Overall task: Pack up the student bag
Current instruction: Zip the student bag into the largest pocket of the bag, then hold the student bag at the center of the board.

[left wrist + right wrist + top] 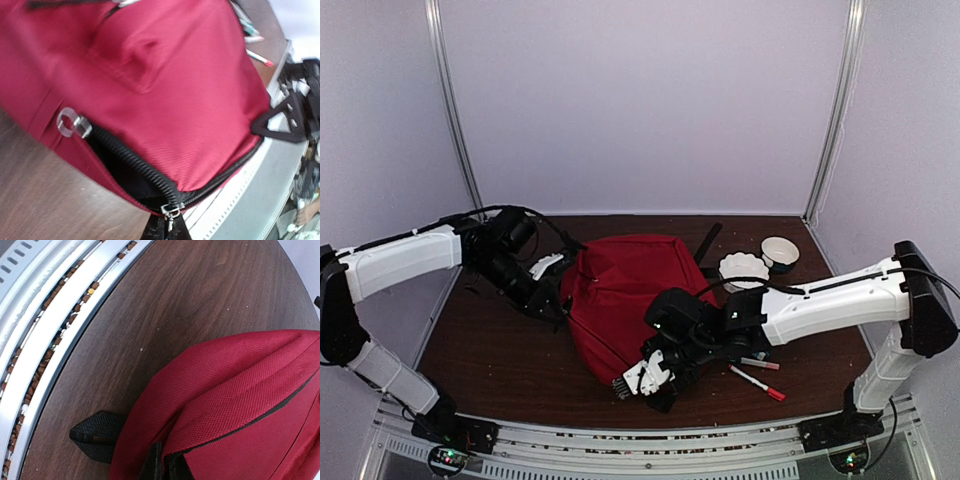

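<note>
Bag at left pincer: red woven cloth, matt, fine ribbed. Zip above it: black plastic-looking coil, shiny metal pull. Beyond right pincer: table, dark wood grain, smooth, slight sheen; rail, pale metal.

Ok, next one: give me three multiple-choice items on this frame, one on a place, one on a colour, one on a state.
1. Where are the thin red-tipped white pens, relative to the large red fabric backpack? A inside it; B on the dark wooden table to its right; C on top of it.
2. What colour is the backpack's zipper? A white; B yellow; C black.
3. How is that zipper? A partly open; B fully shut; C torn out.
Key: 1 B, they rest on bare wood; 2 C, black teeth; 3 A, a dark gap shows beside the teeth.
</note>
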